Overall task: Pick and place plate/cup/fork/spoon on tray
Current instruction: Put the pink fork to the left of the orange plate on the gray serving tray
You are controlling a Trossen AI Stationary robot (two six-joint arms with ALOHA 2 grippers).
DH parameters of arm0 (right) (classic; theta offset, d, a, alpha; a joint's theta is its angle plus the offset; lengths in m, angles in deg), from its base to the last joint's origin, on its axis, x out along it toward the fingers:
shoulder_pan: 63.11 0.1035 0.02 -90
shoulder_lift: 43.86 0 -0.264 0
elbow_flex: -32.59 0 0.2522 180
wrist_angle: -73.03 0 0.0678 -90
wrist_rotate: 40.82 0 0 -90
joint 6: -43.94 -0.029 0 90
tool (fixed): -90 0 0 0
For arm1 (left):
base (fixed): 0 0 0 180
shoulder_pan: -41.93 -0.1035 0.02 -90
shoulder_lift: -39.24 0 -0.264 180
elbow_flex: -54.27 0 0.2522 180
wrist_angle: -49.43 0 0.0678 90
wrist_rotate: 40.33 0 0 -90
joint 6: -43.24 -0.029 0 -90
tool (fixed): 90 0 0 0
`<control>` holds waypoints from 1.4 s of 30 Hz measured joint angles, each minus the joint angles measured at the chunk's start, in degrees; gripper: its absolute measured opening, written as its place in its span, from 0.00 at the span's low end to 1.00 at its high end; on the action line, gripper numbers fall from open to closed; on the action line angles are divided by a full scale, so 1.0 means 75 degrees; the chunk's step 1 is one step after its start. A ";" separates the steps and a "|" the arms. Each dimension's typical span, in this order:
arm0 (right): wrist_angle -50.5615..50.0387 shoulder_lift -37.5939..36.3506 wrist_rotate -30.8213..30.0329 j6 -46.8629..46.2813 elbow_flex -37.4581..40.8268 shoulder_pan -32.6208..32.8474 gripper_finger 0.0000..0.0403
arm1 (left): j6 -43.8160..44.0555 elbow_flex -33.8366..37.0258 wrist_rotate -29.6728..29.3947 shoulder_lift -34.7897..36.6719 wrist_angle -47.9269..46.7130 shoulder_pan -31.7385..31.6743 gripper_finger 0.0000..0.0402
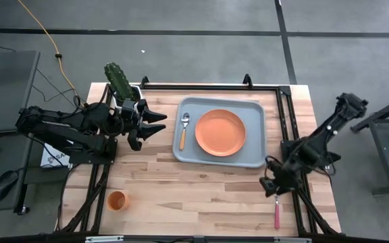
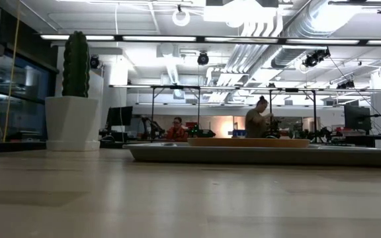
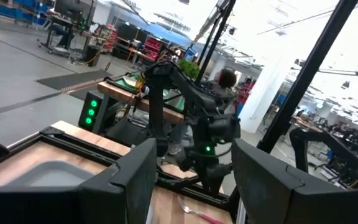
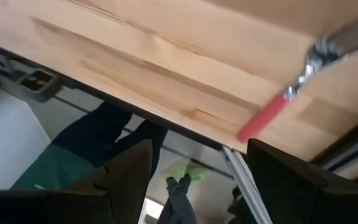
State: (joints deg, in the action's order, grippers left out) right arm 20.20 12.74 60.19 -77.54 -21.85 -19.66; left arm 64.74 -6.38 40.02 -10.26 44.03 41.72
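**Open wood up front, tray half full**

Wide bare table (image 1: 201, 185) between the tray (image 1: 255, 145) and the near edge, nothing blocking a gripper there. The cup (image 1: 117, 200) stands alone at the near left, well apart from everything. On the tray, the plate (image 1: 220, 132) fills the middle and the spoon (image 1: 184, 129) lies along the left side; the right strip is free. The cactus pot (image 1: 121, 86) crowds the far left corner, just beside the left gripper (image 1: 155, 123). The fork (image 1: 277, 208) lies by the right edge, under the right gripper (image 1: 273, 187)
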 joint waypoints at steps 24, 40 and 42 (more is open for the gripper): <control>0.1085 0.2861 0.0994 -0.1372 0.0294 0.1013 0.64 | 0.0117 0.0000 0.0003 0.0000 0.0000 0.0000 0.48; 0.1680 0.3966 0.1033 -0.1283 0.0294 0.1013 0.64 | 0.0119 0.0000 0.0009 0.0000 0.0001 0.0000 0.48; 0.1782 0.4048 0.1051 -0.1279 0.0294 0.1013 0.64 | 0.0134 0.0000 0.0009 0.0000 0.0001 0.0001 0.48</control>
State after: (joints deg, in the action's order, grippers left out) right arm 33.57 43.10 68.07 -87.14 -19.64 -12.06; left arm 65.75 -6.38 40.09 -10.26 44.04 41.73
